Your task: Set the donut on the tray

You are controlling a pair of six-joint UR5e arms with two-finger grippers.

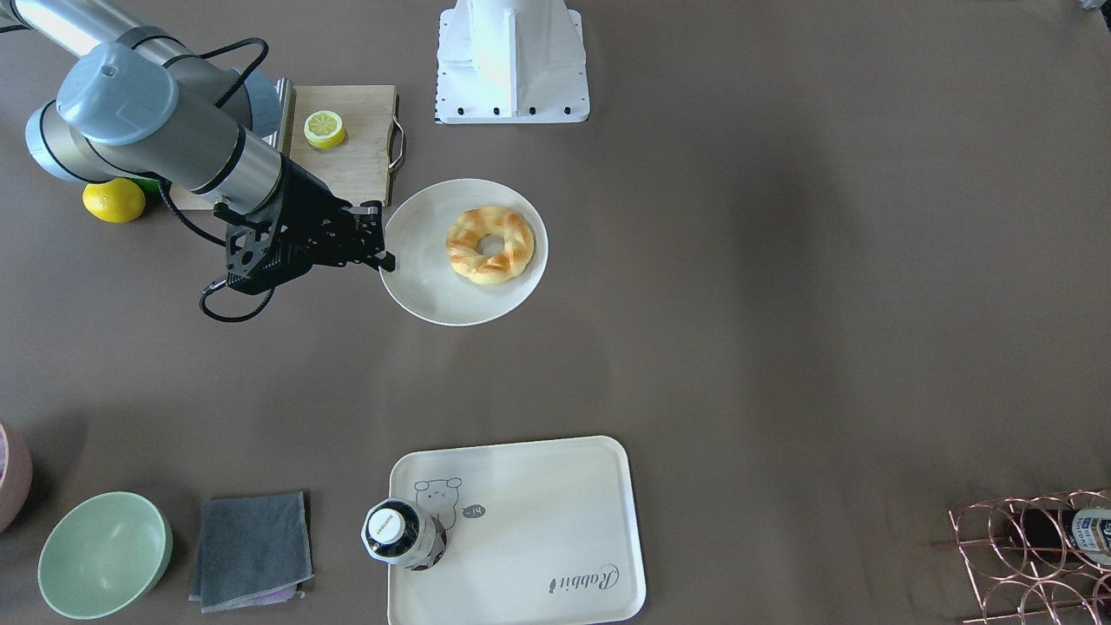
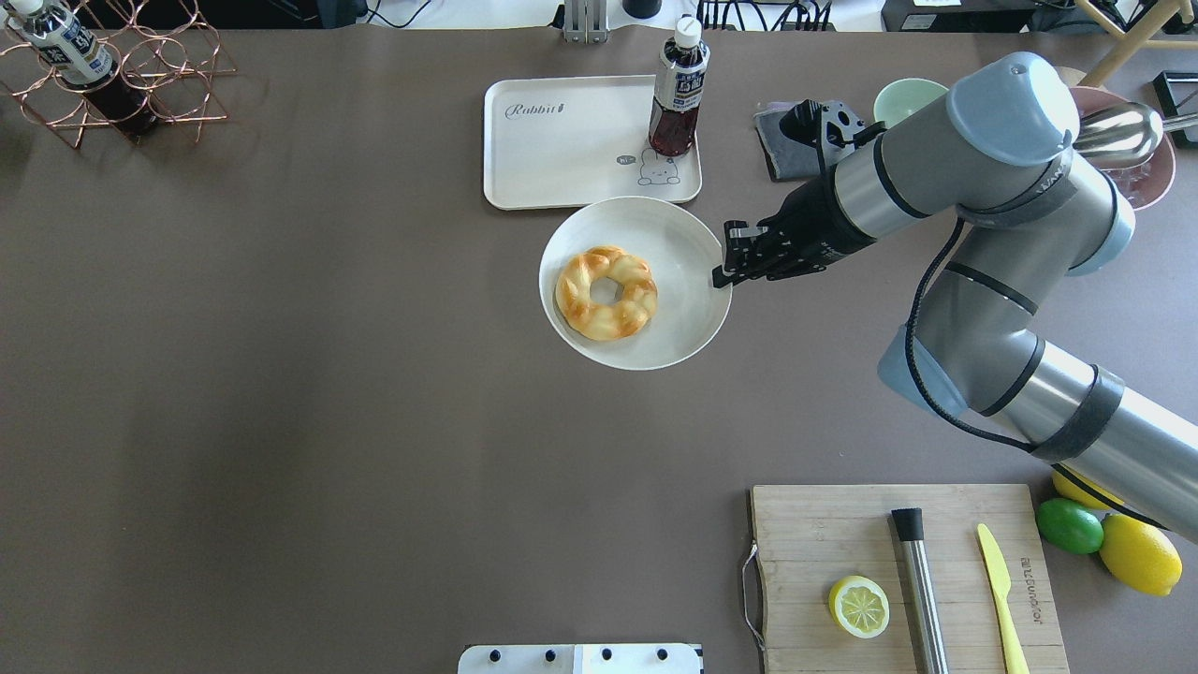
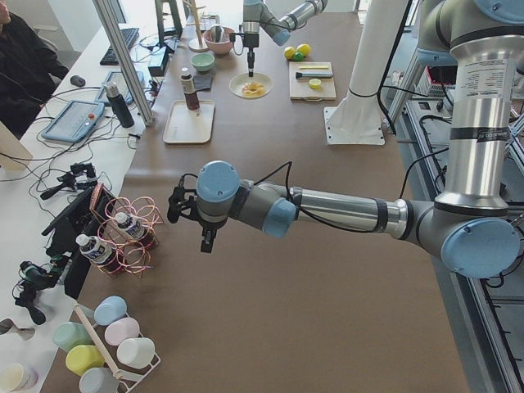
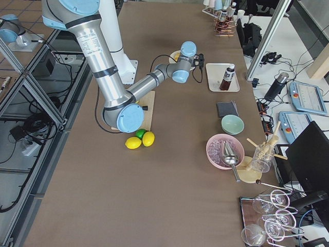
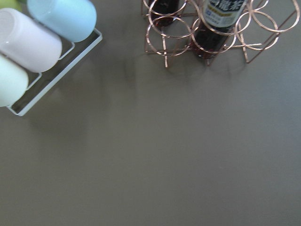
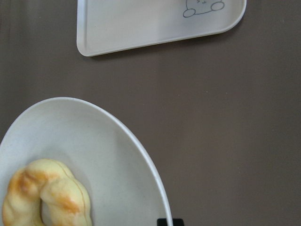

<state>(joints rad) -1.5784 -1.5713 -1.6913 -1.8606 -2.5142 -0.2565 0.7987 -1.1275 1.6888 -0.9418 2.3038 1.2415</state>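
Observation:
The donut [image 1: 490, 245] lies on a round off-white plate [image 1: 425, 260] near mid-table; it also shows in the overhead view [image 2: 606, 292] and the right wrist view [image 6: 44, 197]. The cream tray [image 1: 538, 521] with the bear drawing sits apart from the plate, toward the far side from the robot [image 2: 562, 150]. My right gripper [image 1: 386, 259] points down over the plate's rim, beside the donut; its jaws are shut on the rim, holding the plate up off the table. My left gripper [image 3: 206, 241] hovers far off by a wire rack; it is empty, but I cannot tell whether it is open or closed.
A dark drink bottle [image 1: 404, 534] stands on the tray's corner by the bear drawing. A wooden cutting board [image 2: 842, 534] holds a lemon half [image 2: 858, 607], a steel rod and a yellow knife. A grey cloth [image 1: 252, 547] and a green bowl [image 1: 104, 555] lie beside the tray.

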